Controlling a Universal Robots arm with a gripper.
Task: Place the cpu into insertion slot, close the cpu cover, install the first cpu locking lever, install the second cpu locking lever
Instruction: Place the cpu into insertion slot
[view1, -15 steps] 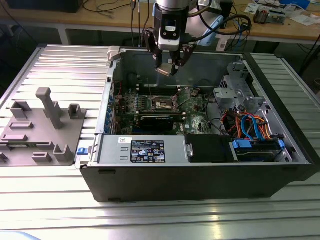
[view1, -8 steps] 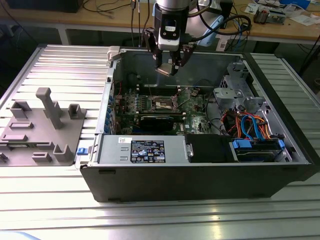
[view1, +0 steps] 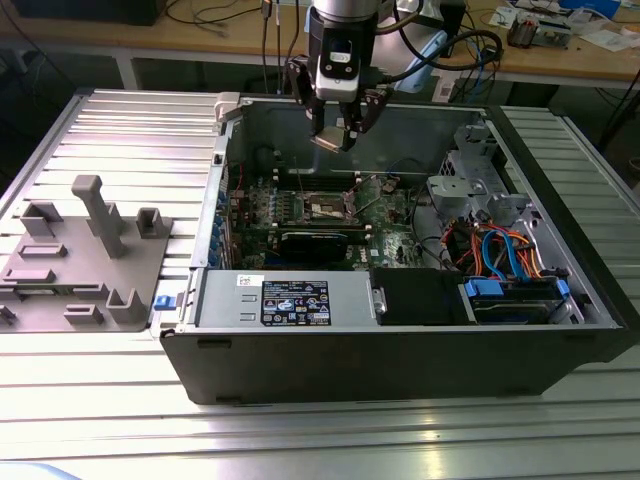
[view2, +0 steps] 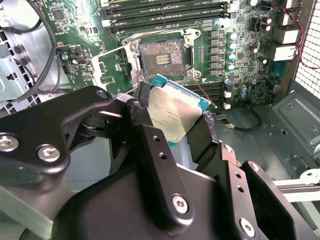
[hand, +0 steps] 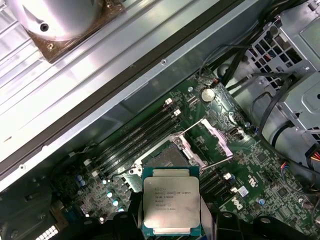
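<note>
The arm (view1: 342, 12) is reaching straight down from above in the exterior view, with its wrist section standing upright. The gripper (view1: 335, 137) is hanging at the arm's lower end, pointing downward and suspended in mid-air. Its jaws are clamping the cpu (view1: 329, 141) from two opposite sides, pinching the chip by its edges. In the second wrist view the black fingers (view2: 143, 111) are bracketing the chip on either side and holding it tilted. In the first wrist view the chip's metal face is turning squarely toward the camera between them.
</note>
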